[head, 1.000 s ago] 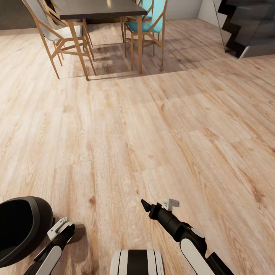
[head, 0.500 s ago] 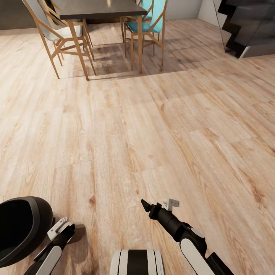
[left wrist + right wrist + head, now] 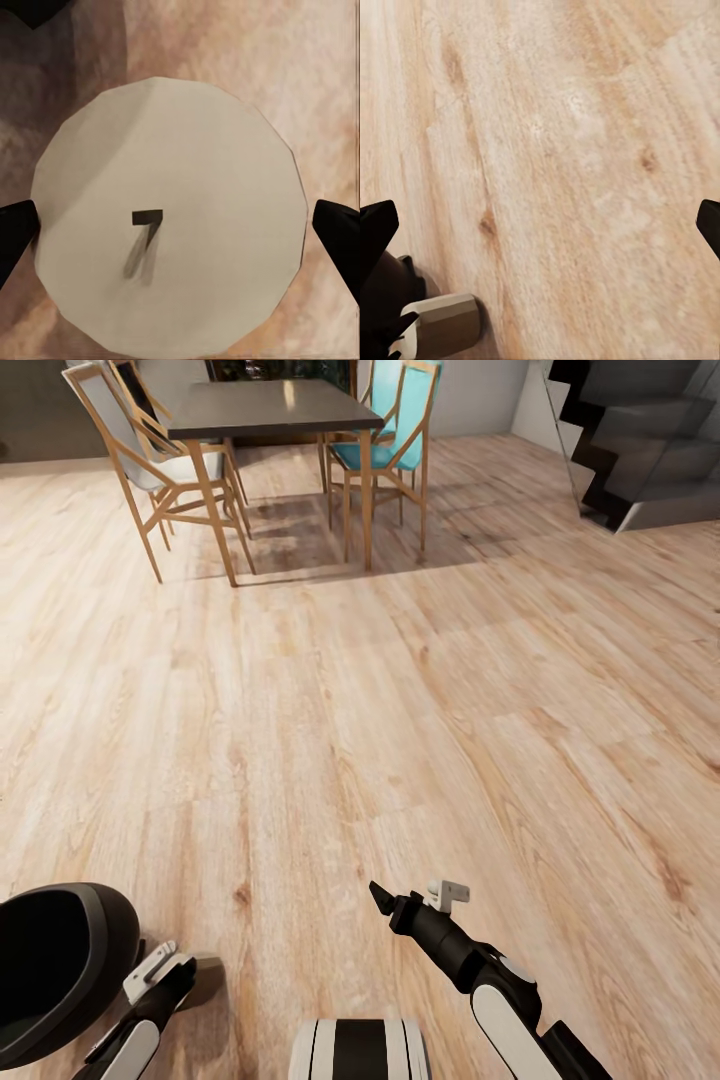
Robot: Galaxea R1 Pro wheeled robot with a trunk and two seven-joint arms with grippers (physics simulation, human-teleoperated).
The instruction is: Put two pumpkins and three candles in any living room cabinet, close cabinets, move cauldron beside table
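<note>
Left gripper [image 3: 180,225] is clamping a candle [image 3: 169,247]: rigid, light, squat; its side walls suit the grip. Right gripper [image 3: 540,217] is hanging wide open over floor [image 3: 400,690].

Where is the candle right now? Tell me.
The candle sits between the left hand's fingers in the left wrist view, pale top facing the camera. In the head view it is low on the left, beside the black cauldron.

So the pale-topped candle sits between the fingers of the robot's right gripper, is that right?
Not quite. The candle sits between the fingers of the left gripper, as the left wrist view shows. The right gripper has wooden floor between its fingers.
</note>
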